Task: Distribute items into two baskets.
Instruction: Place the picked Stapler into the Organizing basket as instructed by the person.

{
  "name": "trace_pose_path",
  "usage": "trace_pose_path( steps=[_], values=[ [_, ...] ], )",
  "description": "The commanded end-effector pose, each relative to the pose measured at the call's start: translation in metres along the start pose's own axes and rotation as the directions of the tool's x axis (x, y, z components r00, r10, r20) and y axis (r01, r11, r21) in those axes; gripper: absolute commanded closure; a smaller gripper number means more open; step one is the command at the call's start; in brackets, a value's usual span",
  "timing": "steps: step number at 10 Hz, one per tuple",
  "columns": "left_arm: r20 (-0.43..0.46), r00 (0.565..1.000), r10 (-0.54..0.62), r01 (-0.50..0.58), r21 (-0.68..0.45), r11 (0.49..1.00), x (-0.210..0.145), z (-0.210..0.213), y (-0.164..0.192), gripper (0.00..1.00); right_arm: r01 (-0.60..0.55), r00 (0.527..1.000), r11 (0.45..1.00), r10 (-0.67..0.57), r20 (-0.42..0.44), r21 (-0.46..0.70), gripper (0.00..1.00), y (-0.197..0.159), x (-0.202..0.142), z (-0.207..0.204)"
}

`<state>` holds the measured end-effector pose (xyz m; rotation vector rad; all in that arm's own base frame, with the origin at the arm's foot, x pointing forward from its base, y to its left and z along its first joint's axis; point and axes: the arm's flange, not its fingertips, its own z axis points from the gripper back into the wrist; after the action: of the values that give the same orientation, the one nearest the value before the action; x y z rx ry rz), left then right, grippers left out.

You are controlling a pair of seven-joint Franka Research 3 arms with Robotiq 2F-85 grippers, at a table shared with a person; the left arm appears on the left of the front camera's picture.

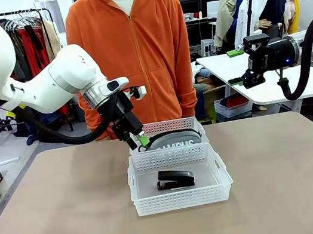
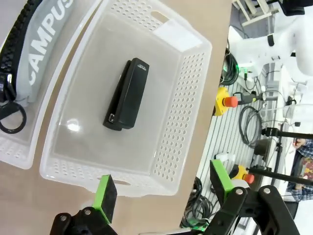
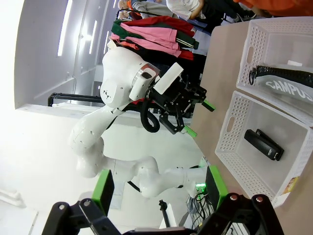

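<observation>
Watch the left gripper [image 1: 136,134], jaws wide and empty beside the far basket [image 1: 191,124] holding the pouch [image 1: 173,140]: withdrawing carelessly, you could snag that basket's rim; right gripper [image 3: 159,191] also open, empty.

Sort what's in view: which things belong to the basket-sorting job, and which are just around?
Job: stapler in the near basket; CAMPUS pouch in the far basket; left gripper open, right gripper open.

Bystanders: clothes rack, white side table, person in orange hoodie.
</observation>
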<state>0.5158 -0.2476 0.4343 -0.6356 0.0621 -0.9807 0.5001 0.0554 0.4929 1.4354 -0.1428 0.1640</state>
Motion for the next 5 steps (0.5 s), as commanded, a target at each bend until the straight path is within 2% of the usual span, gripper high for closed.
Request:
trace_pose_path(
  steps=[1, 2, 4, 5],
  values=[
    [-0.007, 1.0, -0.005, 0.005, 0.012, 1.0, 0.0, 0.003, 0.004, 0.0, -0.002, 1.0, 1.0, 0.002, 0.008, -0.002, 0.0, 0.002, 0.0, 0.0],
    [0.0, 1.0, 0.0, 0.0, 0.0, 1.0, 0.0, 0.0, 0.0, 0.0, -0.002, 1.0, 1.0, 0.002, 0.008, -0.002, 0.0, 0.002, 0.0, 0.0],
    [0.071, 0.988, 0.134, -0.123, -0.143, 0.982, -0.025, 0.032, -0.007, 0.0, -0.002, 1.0, 1.0, 0.002, 0.008, -0.002, 0.0, 0.002, 0.0, 0.0],
    [0.109, 0.969, 0.222, -0.194, -0.222, 0.955, -0.042, 0.045, -0.01, 0.0, -0.002, 1.0, 1.0, 0.002, 0.008, -0.002, 0.0, 0.002, 0.0, 0.0]
  ],
)
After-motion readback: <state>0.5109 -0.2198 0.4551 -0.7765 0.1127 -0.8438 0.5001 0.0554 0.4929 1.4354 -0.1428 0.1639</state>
